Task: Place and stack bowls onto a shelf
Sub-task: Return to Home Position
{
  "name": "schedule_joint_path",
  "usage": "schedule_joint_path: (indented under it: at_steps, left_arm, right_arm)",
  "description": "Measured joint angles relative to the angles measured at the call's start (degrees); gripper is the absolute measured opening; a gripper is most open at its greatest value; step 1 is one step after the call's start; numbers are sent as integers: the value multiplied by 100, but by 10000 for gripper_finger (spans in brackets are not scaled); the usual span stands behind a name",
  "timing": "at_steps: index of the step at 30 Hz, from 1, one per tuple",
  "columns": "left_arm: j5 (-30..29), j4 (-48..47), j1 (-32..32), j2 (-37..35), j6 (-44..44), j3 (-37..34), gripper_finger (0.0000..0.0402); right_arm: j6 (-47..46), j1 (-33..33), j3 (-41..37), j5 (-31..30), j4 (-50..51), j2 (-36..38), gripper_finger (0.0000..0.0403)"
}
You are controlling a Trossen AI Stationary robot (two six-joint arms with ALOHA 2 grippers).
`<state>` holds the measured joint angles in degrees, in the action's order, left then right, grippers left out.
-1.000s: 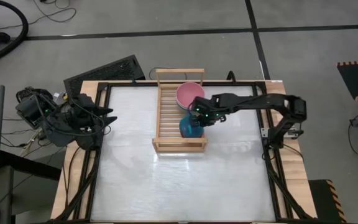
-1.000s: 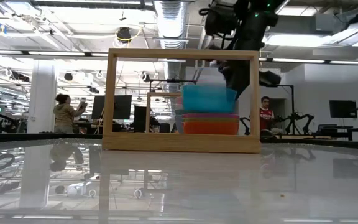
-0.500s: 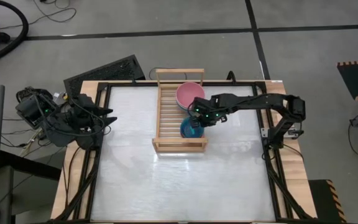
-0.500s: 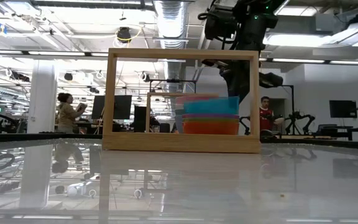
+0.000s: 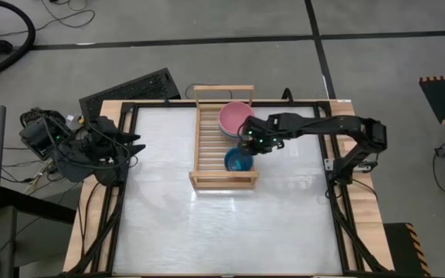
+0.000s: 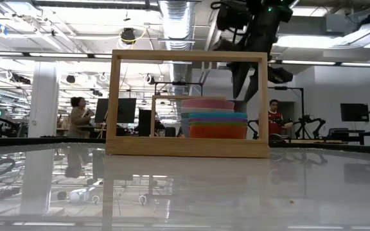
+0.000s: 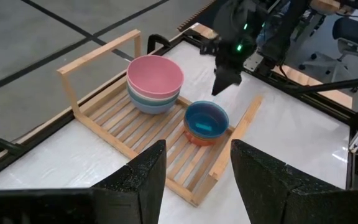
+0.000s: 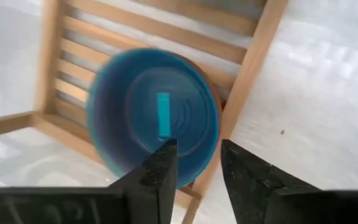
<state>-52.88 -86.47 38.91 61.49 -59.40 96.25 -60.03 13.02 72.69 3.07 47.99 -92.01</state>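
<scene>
The wooden shelf [image 5: 211,143] lies on the white table. At its far end stands a stack of larger bowls with the pink bowl [image 5: 235,117] on top. Near its front end the cyan bowl [image 5: 238,161] sits nested on a magenta and an orange-red bowl [image 6: 218,131]. My right gripper [image 8: 197,168] hangs open just above the cyan bowl's far-right rim and touches nothing. My left gripper [image 7: 197,174] is open at the table's left edge, with nothing between its fingers.
The shelf's left half is bare slats [image 5: 207,139]. Its tall front end frame [image 6: 188,58] stands between the small stack and the table's near side. A black keyboard-like panel [image 5: 130,89] lies off the table's far left corner.
My right gripper has let go of the cyan bowl and lifted a little off it. The bowl was tilted and raised above the small stack. It has dropped and now sits level, nested on the magenta bowl.
</scene>
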Motion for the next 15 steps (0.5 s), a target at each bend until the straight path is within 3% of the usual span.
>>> schedule_joint_path:
  at_steps: [11,15]
  left_arm:
    - [-104,24,0,0,-91,0,165]
    - [-74,30,-2,0,-132,0,165]
  right_arm:
    - [371,12,0,10,-348,1935,149]
    - [1079,-258,0,4,-891,2809,146]
